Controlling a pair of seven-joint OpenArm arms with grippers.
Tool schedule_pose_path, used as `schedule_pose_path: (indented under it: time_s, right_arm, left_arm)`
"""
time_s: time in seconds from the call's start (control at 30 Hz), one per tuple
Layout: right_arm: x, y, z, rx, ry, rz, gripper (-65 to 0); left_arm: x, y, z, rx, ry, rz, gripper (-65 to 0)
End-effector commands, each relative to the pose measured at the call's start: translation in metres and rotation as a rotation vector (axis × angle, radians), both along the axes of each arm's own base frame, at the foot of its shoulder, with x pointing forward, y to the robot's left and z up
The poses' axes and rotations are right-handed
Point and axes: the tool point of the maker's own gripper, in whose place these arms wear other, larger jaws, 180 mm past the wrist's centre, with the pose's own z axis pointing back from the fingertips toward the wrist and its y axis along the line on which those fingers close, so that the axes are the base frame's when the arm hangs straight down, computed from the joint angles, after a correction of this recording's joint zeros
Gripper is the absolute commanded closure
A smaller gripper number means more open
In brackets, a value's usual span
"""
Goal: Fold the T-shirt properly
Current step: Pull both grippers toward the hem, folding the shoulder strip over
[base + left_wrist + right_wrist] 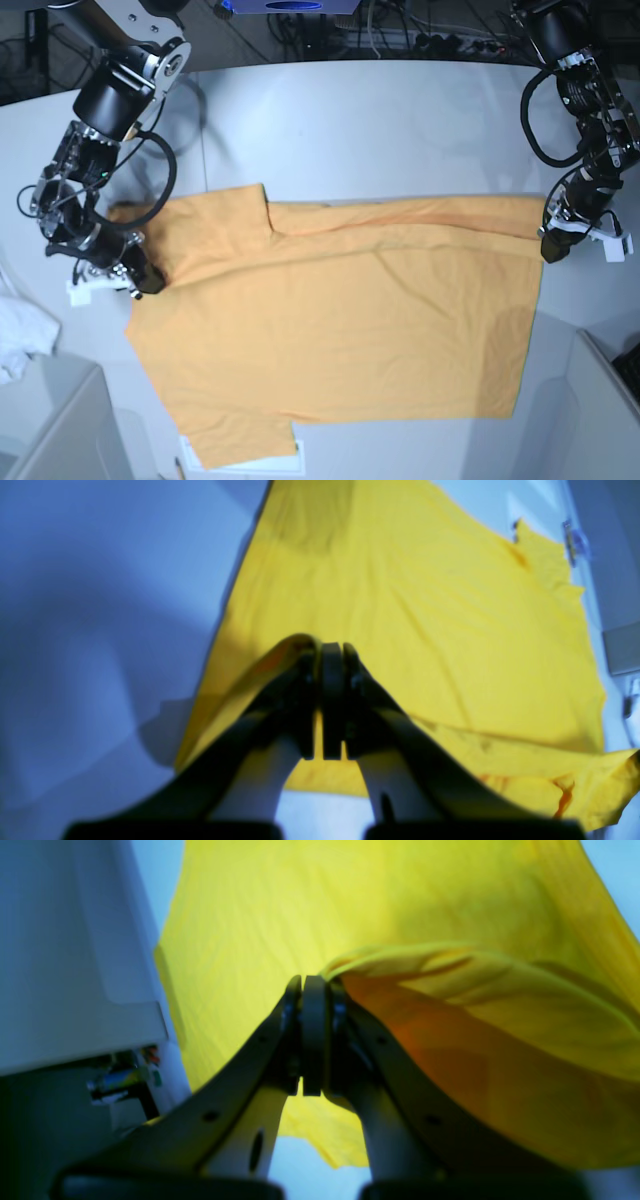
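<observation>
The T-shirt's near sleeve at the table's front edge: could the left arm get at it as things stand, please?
Probably not right away. The left claw is shut on the T-shirt at its far hem corner, so it would have to let go first; the table between looks free of obstacles.

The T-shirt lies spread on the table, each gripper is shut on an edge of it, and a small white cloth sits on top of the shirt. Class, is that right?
One detail is wrong. The small white cloth does not sit on the T-shirt; it lies apart from it, at the table's left edge in the base view. The rest holds: the left gripper and right gripper are each shut on a shirt edge.
</observation>
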Motion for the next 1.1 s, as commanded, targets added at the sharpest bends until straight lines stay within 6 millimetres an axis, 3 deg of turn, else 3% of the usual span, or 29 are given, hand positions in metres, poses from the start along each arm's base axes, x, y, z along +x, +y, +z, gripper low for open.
schedule_pose_path:
  time_s: [0.0,0.23,0.37,0.53,0.67,0.77,0.9,0.93,1.0,1.07]
  right_arm:
    - [0.016,-0.009,0.018,-0.009,-0.056,-0.018,0.0]
    - [0.034,0.008,0.013,-0.068,-0.06,0.048,0.0]
    - [0.047,0.006,0.009,-0.045,-0.037,0.044,0.0]
    - [0.057,0.02,0.007,-0.067,-0.039,0.079,0.0]
    - [0.061,0.018,-0.002,-0.074,-0.037,0.048,0.0]
    - [0.06,-0.002,-0.001,-0.106,-0.034,0.025,0.0]
    - [0.055,0.001,-0.005,-0.098,-0.01,0.049,0.0]
    - [0.053,0.001,-0.006,-0.098,-0.005,0.053,-1.7]
    - [0.051,-0.001,-0.007,-0.098,-0.004,0.044,-17.9]
    - [0.055,-0.005,-0.004,-0.109,-0.029,0.022,-25.7]
  left_arm:
    - [0.01,0.009,0.017,0.01,-0.052,0.017,0.0]
    - [0.017,0.018,0.007,-0.032,-0.02,0.073,0.0]
    - [0.037,-0.004,0.004,0.053,0.015,-0.007,0.0]
    - [0.039,-0.002,-0.001,0.08,0.037,-0.008,0.0]
    - [0.04,0.0,-0.004,0.077,0.044,-0.002,0.0]
    - [0.047,0.001,-0.001,0.069,0.037,0.003,0.0]
    - [0.044,0.01,-0.009,0.066,0.065,0.014,0.0]
    - [0.044,0.012,-0.006,0.076,0.059,0.013,0.0]
    - [0.045,0.012,-0.004,0.079,0.055,0.012,0.0]
    - [0.048,0.012,0.0,0.08,0.045,0.013,-3.6]
